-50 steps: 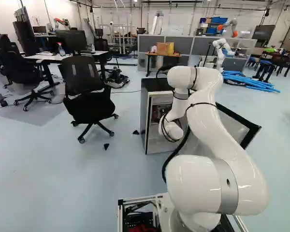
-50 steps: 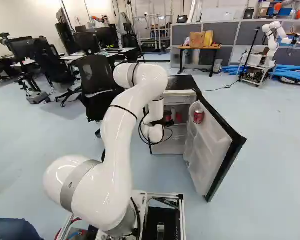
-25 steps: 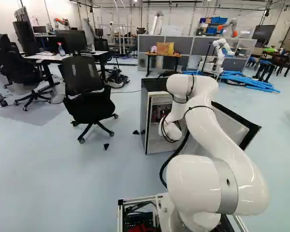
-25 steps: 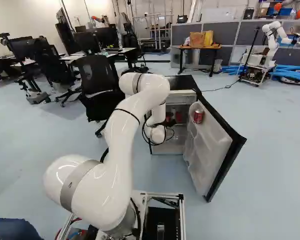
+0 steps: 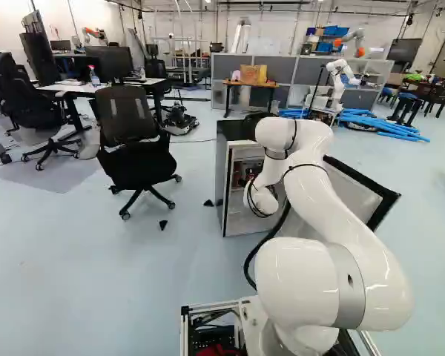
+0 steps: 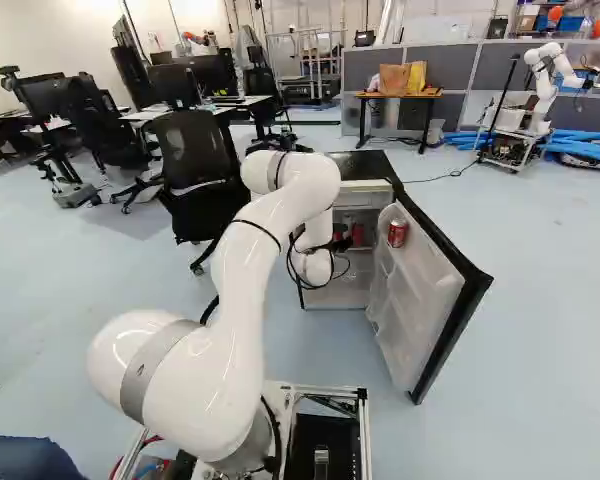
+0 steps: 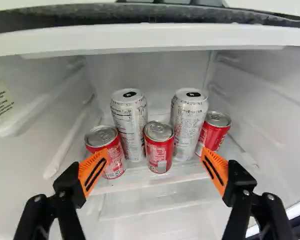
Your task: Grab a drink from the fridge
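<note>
Black gripper (image 6: pixel 342 244), spread wide; ahead of it, three short red cans (image 7: pixel 159 147), two tall silver cans (image 7: pixel 189 122), inside the fridge (image 6: pixel 363 166)

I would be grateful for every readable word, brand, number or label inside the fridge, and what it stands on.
Nothing here is clear enough to quote with certainty.
Tall silver metal cans: fine dark print, too small.
Short red metal cans: pale print, too small.
Pale label on the white plastic fridge wall: dark lines, too blurred.
</note>
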Robot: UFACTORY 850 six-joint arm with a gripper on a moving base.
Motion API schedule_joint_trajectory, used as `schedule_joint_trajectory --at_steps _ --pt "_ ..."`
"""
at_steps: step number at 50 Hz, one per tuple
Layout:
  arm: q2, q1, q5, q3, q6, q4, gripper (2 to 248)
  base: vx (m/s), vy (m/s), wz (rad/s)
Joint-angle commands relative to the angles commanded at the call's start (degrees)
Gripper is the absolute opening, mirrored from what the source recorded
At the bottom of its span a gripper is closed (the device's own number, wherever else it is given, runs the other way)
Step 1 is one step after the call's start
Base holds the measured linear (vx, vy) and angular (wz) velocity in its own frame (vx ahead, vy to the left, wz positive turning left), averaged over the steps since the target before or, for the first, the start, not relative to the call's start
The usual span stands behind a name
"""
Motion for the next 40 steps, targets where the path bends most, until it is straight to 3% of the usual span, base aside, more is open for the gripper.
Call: schedule_joint_trajectory --at_steps 8,9,13,14,18,19,29,30,40 --pt "0.00 0.00 0.00 0.00 0.00 0.00 240 0.000 0.000 0.000" --pt "0.00 0.00 0.00 0.00 0.00 0.00 227 0.000 0.000 0.000" --pt "0.00 0.00 0.00 0.00 0.00 0.00 227 0.000 0.000 0.000" --pt "0.00 0.00 0.00 0.00 0.00 0.00 215 0.000 0.000 0.000" --pt "0.00 0.00 0.00 0.00 0.00 0.00 215 0.000 0.000 0.000" --pt "0.00 0.00 0.00 0.00 0.00 0.00 203 0.000 0.000 0.000" --pt "0.00 0.00 0.00 0.00 0.00 0.00 190 0.000 0.000 0.000" --pt "0.00 0.00 0.00 0.00 0.00 0.00 179 0.000 0.000 0.000" --pt "0.00 0.00 0.00 0.00 0.00 0.00 181 0.000 0.000 0.000"
